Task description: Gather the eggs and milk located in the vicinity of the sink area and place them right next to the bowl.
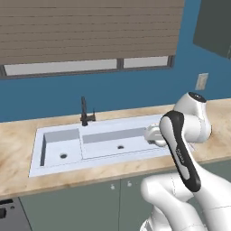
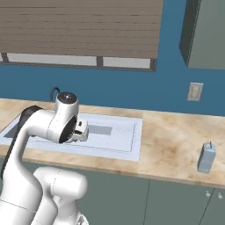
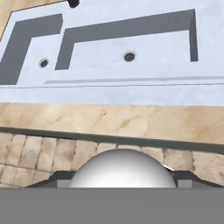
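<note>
The gripper hangs over the sink; whether its jaws are wide or narrow I cannot tell. The milk stands by the counter's front edge, well right. Already holding an egg: next, carry it to the bowl.

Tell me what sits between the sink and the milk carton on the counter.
Nothing: in the right base view the counter between the sink and the milk carton is bare wood-tone surface.

The sink sits in the counter; the milk carton stands well right of it.
</note>
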